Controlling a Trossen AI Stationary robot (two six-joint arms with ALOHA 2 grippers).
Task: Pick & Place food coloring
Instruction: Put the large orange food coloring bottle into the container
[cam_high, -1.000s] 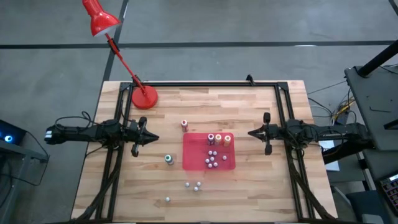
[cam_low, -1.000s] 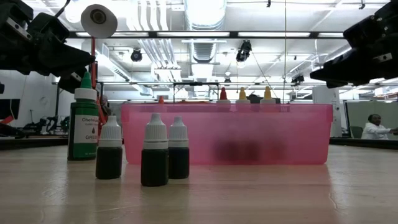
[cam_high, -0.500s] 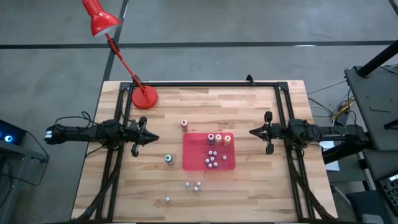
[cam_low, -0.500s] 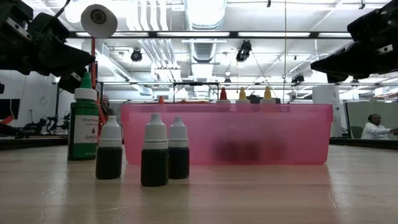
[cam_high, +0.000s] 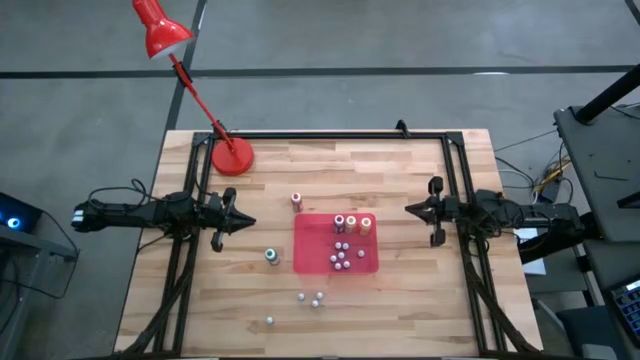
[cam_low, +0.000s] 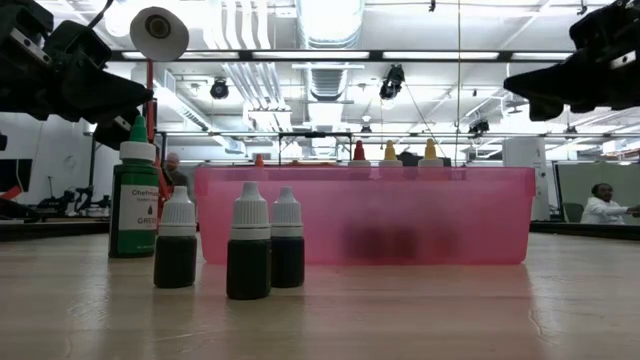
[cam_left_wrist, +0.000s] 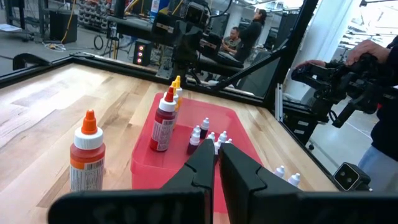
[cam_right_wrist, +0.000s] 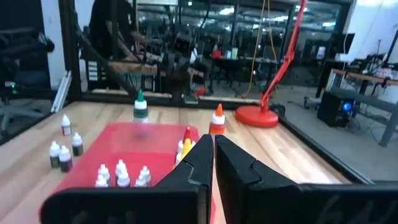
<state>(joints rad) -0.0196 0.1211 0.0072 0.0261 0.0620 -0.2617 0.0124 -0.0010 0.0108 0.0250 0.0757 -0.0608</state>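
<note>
Both grippers, left (cam_high: 246, 222) and right (cam_high: 408, 210), are held shut and empty above the tabletop's side edges; bottles (cam_high: 351, 224) are seen mid-table.

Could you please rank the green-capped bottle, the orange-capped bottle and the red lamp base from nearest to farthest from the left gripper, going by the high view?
From the left gripper:
1. Green-capped bottle, on bare table beside the red tray.
2. Orange-capped bottle, just beyond the tray's far edge.
3. Red lamp base, near the table's far left corner.
</note>
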